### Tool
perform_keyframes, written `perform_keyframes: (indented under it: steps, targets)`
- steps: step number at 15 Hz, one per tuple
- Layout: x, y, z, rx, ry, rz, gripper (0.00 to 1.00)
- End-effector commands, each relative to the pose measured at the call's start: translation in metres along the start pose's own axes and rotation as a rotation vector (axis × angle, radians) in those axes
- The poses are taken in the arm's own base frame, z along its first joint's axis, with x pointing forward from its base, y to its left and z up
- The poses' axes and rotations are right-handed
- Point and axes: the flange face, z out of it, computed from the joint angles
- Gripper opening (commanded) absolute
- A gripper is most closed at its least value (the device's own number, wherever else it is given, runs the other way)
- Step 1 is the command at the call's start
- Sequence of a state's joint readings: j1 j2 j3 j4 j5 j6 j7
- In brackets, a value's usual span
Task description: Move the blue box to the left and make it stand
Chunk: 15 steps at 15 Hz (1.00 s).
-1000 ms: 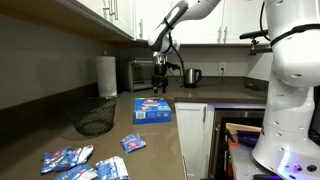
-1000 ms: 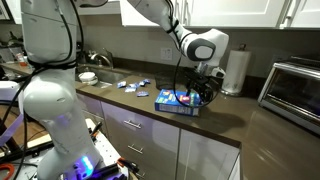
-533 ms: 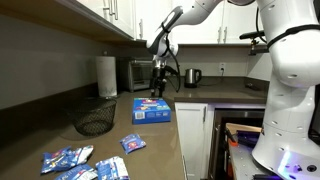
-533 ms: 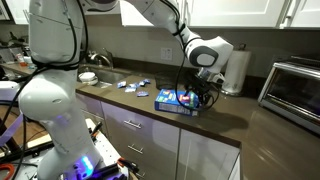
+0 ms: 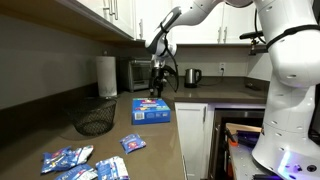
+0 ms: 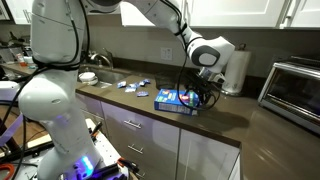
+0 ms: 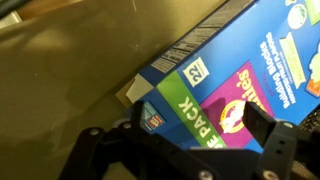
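Our gripper (image 7: 185, 150) hangs with its jaws spread wide and nothing between them. In the wrist view the two dark fingers sit either side of the printed face of the blue box (image 7: 235, 70). In both exterior views the gripper (image 5: 157, 88) is just above the box's end nearest the back wall. The box (image 5: 152, 110) lies flat on the countertop (image 5: 110, 128), close to the front edge over the cabinets.

We see several ways this could fail:
- If the fingers come down on the broad face instead of across a thin side, they will press the box rather than grip it.
- A sideways nudge so near the counter's edge could tip the box (image 6: 178, 100) off.
- Hard squeezing would likely dent the thin cardboard walls.
- The printed surface looks smooth, so a light grip may let the box slide or swing while it is being tilted up.
- Once stood on a narrow side, a box this flat may fall over when we let go.

The box is a crisp-cornered rectangle with a torn-looking flap at one corner. The countertop (image 7: 70, 70) is dark, smooth and faintly reflective. Farther along it are a black wire mesh basket (image 5: 94, 120) and crinkly snack packets (image 5: 68, 160).
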State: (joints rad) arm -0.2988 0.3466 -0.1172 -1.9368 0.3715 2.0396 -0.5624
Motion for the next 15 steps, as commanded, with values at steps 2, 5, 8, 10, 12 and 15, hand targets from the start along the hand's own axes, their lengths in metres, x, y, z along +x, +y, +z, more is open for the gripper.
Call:
perform_keyframes:
  steps: [2,5,8,10,12,15]
  targets:
    - [0.001,0.005,-0.011,-0.139,-0.007,0.003,1.0]
    - [0.002,0.006,-0.01,-0.213,-0.015,-0.014,1.0]
    - [0.007,0.003,-0.005,-0.204,-0.012,-0.032,1.0]
    - [0.009,-0.001,-0.001,-0.168,-0.012,-0.036,1.0]
    - [0.01,-0.007,0.004,-0.132,-0.009,-0.047,1.0]
    - [0.011,-0.014,0.013,-0.083,-0.018,-0.06,1.0]
